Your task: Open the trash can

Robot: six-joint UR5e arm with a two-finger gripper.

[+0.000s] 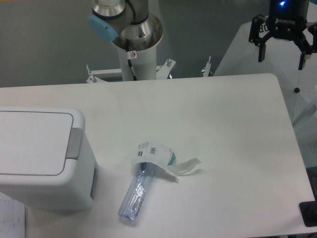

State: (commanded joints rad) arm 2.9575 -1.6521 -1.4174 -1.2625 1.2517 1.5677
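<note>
Black metal fingers are seen spread apart on the gripper [281, 53], which hangs at the top right of the view, past the far right corner of the table [223, 124]. Nothing is held between the fingers. A blue light is lit on the gripper body above them.

Down and left of the gripper, near the middle of the table, a clear bottle [138, 191] is found lying on its side, with a crumpled white wrapper [156, 156] loose around its upper end. The bottle is well apart from the gripper.

Farthest from the gripper, at the opposite, left edge of the table, the bin [49, 163] is located. It is white and boxy with rounded corners. Its flat lid [32, 141] is seen lying down, closed. A grey push tab [75, 144] is set on the lid edge that faces the bottle. The bin is untouched by the gripper.

Left of the gripper, beyond the far table edge, the arm's base column [134, 49] is seen, with a light blue cap on a joint.
</note>
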